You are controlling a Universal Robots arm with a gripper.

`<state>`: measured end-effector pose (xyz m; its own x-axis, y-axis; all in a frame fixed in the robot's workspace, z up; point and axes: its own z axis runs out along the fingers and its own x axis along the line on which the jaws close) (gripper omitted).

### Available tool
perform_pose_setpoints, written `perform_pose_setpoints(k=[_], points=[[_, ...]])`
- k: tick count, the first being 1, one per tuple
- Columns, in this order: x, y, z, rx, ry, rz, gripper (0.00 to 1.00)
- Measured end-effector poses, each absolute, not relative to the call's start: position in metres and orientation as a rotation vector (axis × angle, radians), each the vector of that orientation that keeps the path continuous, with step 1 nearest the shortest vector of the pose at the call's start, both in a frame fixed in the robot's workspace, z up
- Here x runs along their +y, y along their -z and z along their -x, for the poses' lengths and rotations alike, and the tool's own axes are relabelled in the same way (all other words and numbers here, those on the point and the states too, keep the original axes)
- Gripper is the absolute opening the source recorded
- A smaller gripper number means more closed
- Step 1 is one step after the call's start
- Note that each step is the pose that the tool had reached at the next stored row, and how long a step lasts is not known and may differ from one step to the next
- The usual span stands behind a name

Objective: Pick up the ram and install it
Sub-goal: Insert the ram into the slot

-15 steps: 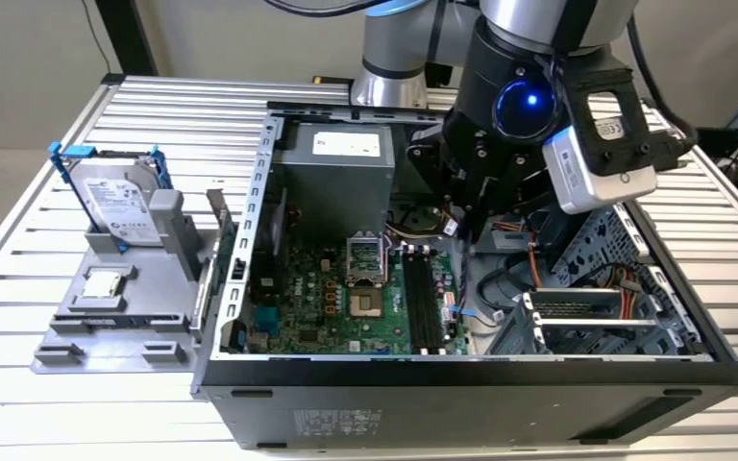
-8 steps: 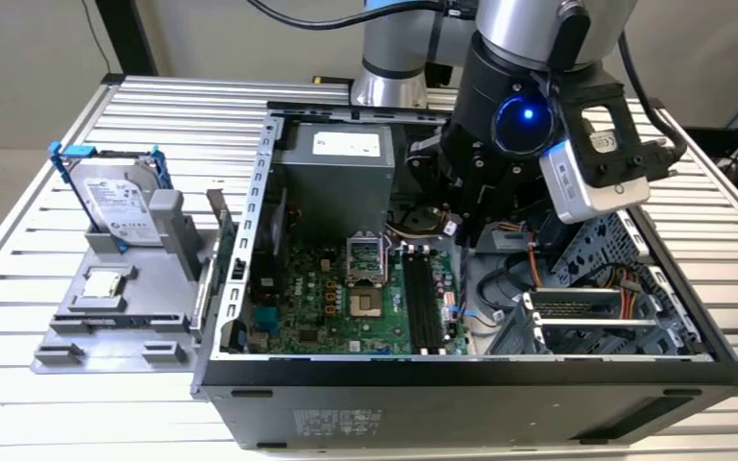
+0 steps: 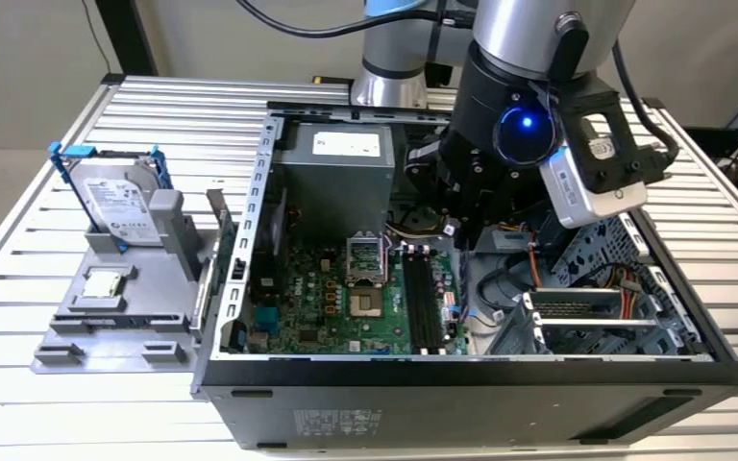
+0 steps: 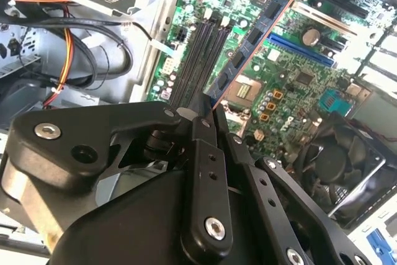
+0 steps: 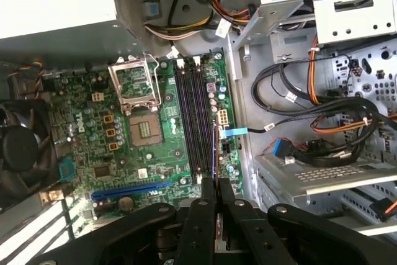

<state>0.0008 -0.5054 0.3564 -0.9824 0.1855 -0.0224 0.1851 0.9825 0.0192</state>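
1. The black two-fingered gripper [image 3: 469, 216] on the silver robot arm hangs inside the open dark grey computer case [image 3: 472, 384], which lies on its side on the slatted aluminium table [image 3: 36, 403].
2. Gripper state: in both wrist views the fingers [image 4: 201, 134] stand narrow, pressed against the two faces of the ram [image 4: 257, 35], a long thin dark circuit-board stick with a row of black chips and an orange-lit edge.
3. Ram position: one end sits between the fingertips and the rest reaches out in front of the gripper [image 4: 211, 113], clear of the board beneath.
4. In the first wrist view the ram [image 5: 214, 150] shows edge-on as a thin line running out from the gripper [image 5: 215, 184], just beside the long black plastic memory slots [image 5: 191, 122] and parallel to them. It is not seated in any slot.
5. The slots [image 3: 423, 298] lie on the green motherboard [image 3: 343, 307], next to the square silver processor socket [image 5: 144, 130].
6. A long blue expansion slot [image 5: 127, 189] and a round black fan [image 5: 22, 147] are also on or beside the board.
7. A grey metal power supply box [image 3: 337, 178] stands in the case beyond the motherboard.
8. At the exterior view's left, outside the case, a silver hard drive in a blue frame [image 3: 123, 202] stands upright on a grey plastic holder [image 3: 112, 331].
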Motion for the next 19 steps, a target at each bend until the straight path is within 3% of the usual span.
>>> perform_pose_setpoints(k=[19], points=[[-0.5054, -0.3529, -0.0008, 3.103, -0.027, -0.288, 0.0]])
